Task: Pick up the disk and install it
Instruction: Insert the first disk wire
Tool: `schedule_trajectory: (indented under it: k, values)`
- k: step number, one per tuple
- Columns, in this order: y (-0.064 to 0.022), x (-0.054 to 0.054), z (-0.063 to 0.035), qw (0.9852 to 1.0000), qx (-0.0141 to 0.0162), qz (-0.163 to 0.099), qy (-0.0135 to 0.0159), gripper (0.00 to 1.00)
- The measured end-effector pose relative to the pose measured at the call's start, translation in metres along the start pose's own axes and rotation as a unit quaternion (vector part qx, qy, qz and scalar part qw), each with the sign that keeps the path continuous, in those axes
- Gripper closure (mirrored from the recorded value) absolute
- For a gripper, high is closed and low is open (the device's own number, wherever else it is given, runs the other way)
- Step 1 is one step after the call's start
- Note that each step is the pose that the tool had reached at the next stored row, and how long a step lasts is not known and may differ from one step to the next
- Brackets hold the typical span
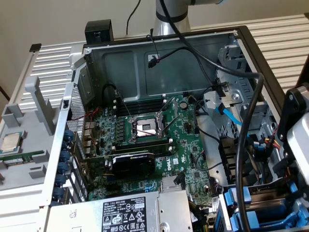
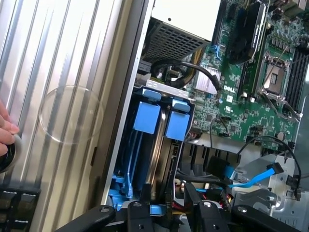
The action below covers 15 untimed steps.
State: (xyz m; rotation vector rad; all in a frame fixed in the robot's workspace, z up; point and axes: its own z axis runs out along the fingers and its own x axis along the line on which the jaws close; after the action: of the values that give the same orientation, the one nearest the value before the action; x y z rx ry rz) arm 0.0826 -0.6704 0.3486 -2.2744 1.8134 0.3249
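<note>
Evidently the disk (image 2: 157, 150), silver in its blue carrier, stands on edge in the drive bay (image 2: 164, 90) at a corner of the open computer case (image 1: 169, 67), beside a second blue carrier (image 2: 177, 123). Partly closed, the fingers (image 2: 144, 209) are apart and empty above the bay.

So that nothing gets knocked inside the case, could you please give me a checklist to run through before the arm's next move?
1. End effector over the drive bay: ok.
2. Blue carrier frames fully seated in the bay: cannot tell.
3. Person's hand away from the case: not ok, it rests on the ribbed surface beside it.
4. Robot's black cable off the bay: not ok, it hangs across it.
</note>
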Motion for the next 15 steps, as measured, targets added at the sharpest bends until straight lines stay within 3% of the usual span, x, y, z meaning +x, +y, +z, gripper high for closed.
schedule_trajectory:
  k: [3, 15]
  values:
    - [0.0004, 0.0001, 0.0006, 1.0, 0.0017, -0.001, 0.0011, 0.6]
    - [0.0006, 0.0004, 0.0049, 1.0, 0.0022, -0.001, 0.0019, 0.6]
